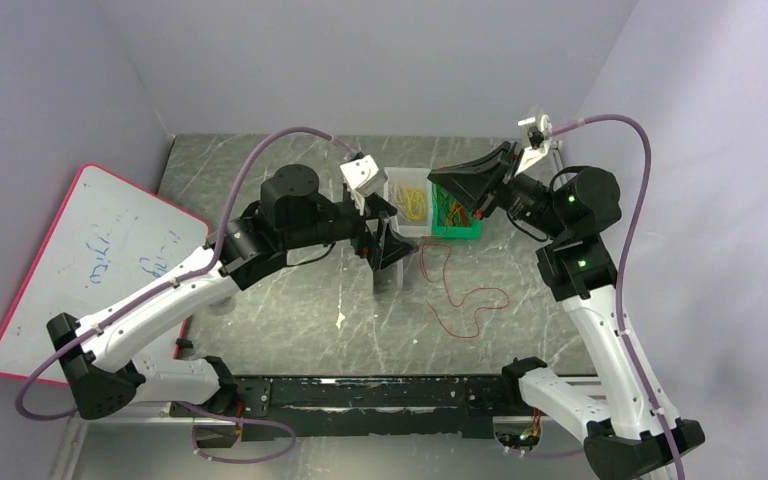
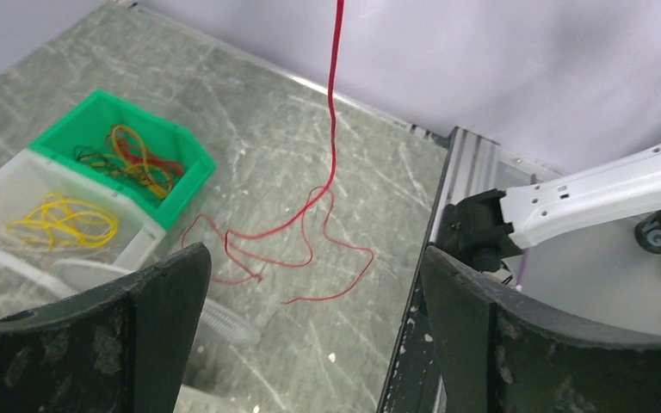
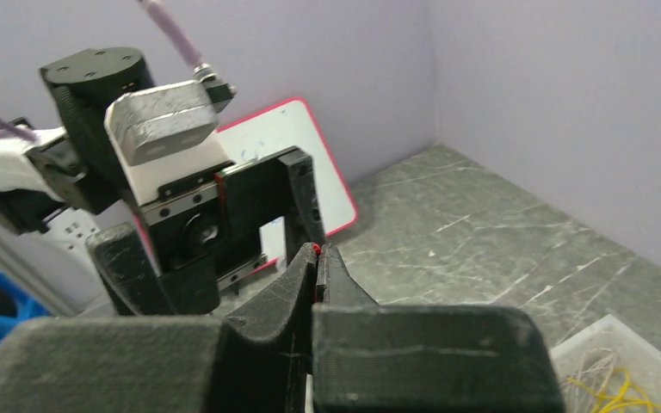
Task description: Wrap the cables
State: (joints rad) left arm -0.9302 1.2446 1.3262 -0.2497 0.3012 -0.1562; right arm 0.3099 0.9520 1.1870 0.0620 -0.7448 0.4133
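A long red cable (image 1: 465,300) lies in loose loops on the grey table, and one end rises to my right gripper (image 1: 433,177). That gripper is shut on the cable's red tip (image 3: 317,250) above the bins. In the left wrist view the red cable (image 2: 334,103) hangs straight down onto its loops. My left gripper (image 1: 390,245) hovers open just left of the strand, with nothing between its fingers (image 2: 168,292). More cables lie in the bins: yellow ones (image 2: 60,222) and orange and red ones (image 2: 138,159). A ribbed translucent object (image 2: 219,323) lies on the table under the left gripper.
A clear bin (image 1: 407,228) and a green bin (image 1: 457,234) stand side by side at the back middle. A red-edged whiteboard (image 1: 100,260) leans at the left wall. A black rail (image 1: 360,390) runs along the near edge between the arm bases.
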